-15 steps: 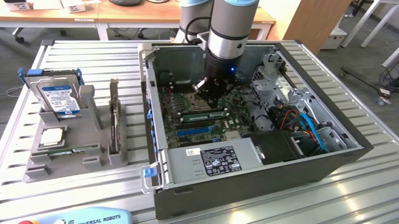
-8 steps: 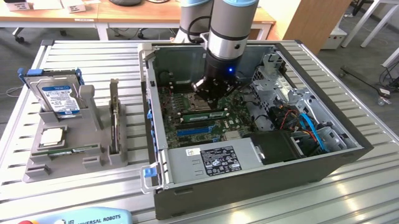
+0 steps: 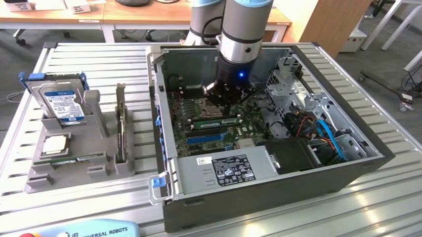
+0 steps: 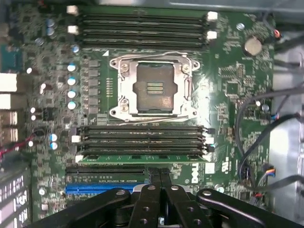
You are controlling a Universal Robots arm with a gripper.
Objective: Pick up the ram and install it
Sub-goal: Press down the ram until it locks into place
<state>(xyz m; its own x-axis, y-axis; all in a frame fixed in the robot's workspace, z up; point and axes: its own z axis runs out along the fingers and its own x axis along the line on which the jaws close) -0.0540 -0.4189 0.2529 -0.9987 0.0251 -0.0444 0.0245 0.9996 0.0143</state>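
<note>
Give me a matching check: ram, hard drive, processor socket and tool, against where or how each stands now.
Things:
1. ram
2. hard drive
3. processor socket
4. tool

States:
A. standing in the grey holder outside the case
B. shut, over the motherboard
C. empty
D. in a motherboard slot beside the socket

Pairs: 1-D, 2-A, 3-C, 4-B

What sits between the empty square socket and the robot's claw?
In the wrist view, four long memory slots lie there; the slot nearest the gripper holds a green ram stick.
</note>
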